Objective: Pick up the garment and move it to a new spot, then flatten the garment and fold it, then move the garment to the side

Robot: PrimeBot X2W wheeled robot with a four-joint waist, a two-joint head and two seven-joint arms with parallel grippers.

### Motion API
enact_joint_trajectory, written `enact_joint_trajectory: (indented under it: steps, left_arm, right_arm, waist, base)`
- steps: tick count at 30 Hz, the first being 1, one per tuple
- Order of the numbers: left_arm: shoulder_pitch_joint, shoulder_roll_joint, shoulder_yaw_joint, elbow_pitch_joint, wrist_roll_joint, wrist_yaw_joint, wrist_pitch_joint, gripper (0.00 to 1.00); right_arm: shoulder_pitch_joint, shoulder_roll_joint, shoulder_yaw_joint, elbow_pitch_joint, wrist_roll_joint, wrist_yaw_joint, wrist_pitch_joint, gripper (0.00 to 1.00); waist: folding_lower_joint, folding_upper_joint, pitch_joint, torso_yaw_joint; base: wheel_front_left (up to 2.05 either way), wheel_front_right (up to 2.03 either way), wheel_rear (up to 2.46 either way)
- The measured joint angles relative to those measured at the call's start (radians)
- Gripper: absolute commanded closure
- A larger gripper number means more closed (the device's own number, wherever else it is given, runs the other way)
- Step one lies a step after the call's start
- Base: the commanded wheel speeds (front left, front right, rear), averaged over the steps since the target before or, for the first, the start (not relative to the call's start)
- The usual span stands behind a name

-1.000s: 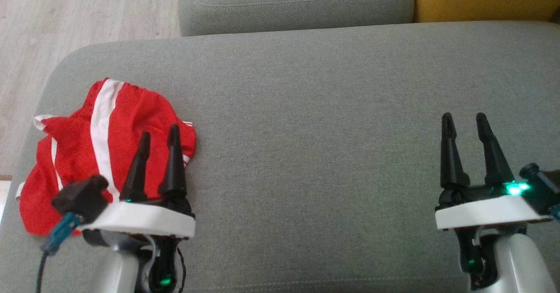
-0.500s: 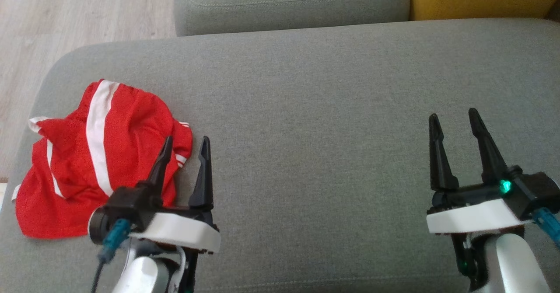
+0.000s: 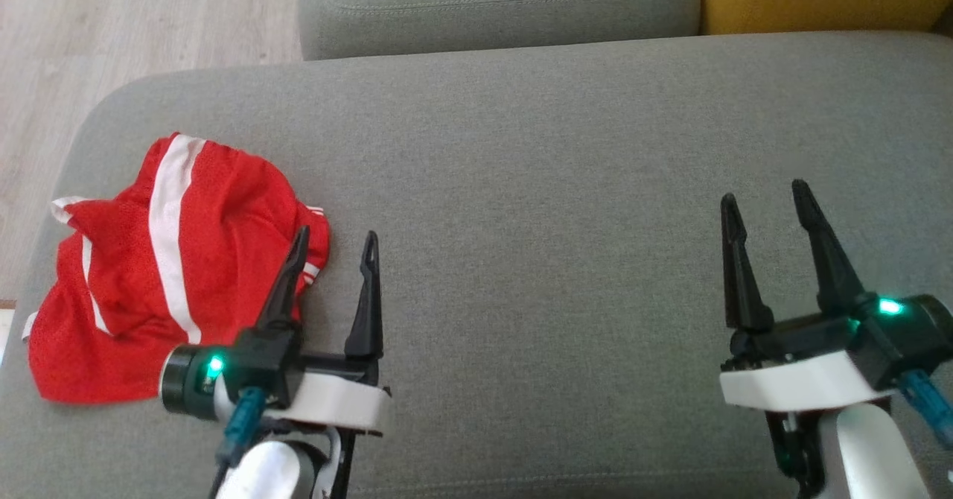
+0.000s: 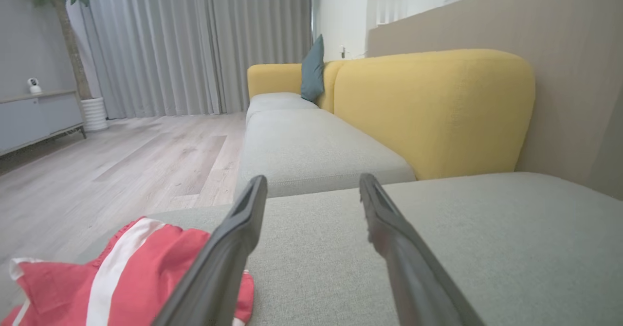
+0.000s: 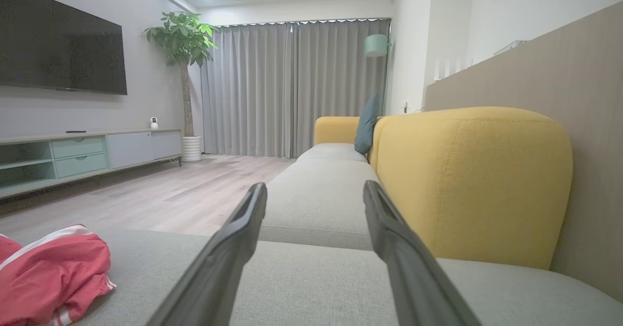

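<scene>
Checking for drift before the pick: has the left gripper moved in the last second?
Yes. The left gripper has shifted rightward, from over the red garment to its right edge.

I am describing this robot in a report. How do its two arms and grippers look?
The left gripper and the right gripper each have two long, black, tapering fingers on a black base above a white rounded plate. A small green light glows near each base, with a blue cable connector beside it. The forearms are pale grey-white.
</scene>
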Motion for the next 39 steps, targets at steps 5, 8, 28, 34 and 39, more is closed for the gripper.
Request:
enact_joint_trajectory:
  steps: [5,8,28,34,39]
  left_arm:
    - [0.011,-0.032,0.04,-0.016,-0.025,-0.02,-0.013,0.0]
    - [0.03,-0.041,0.06,-0.007,-0.009,-0.052,-0.023,0.0]
    - [0.075,-0.132,0.17,0.097,0.101,-0.184,-0.036,0.0]
    - [0.081,-0.145,0.185,0.1,0.118,-0.196,-0.039,0.0]
    - [0.091,-0.147,0.202,0.102,0.128,-0.206,-0.039,0.0]
  right_arm:
    - [0.026,0.0,-0.01,0.011,0.042,0.0,-0.012,0.0]
    - [0.027,0.0,-0.014,0.042,0.082,0.0,-0.019,0.0]
    - [0.027,-0.001,-0.025,0.165,0.119,0.0,-0.039,0.0]
    - [0.027,-0.001,-0.015,0.165,0.122,0.0,-0.039,0.0]
    - [0.03,-0.001,-0.001,0.165,0.123,0.0,-0.039,0.0]
  waist:
    - [0.0,0.0,-0.004,0.004]
    - [0.0,0.0,-0.007,0.005]
    - [0.0,0.0,-0.025,0.016]
    - [0.0,0.0,-0.03,0.048]
    - [0.0,0.0,-0.037,0.107]
  base:
    - [0.0,0.0,0.0]
    - [0.0,0.0,0.0]
    - [0.0,0.0,0.0]
    - [0.0,0.0,0.0]
    - [0.0,0.0,0.0]
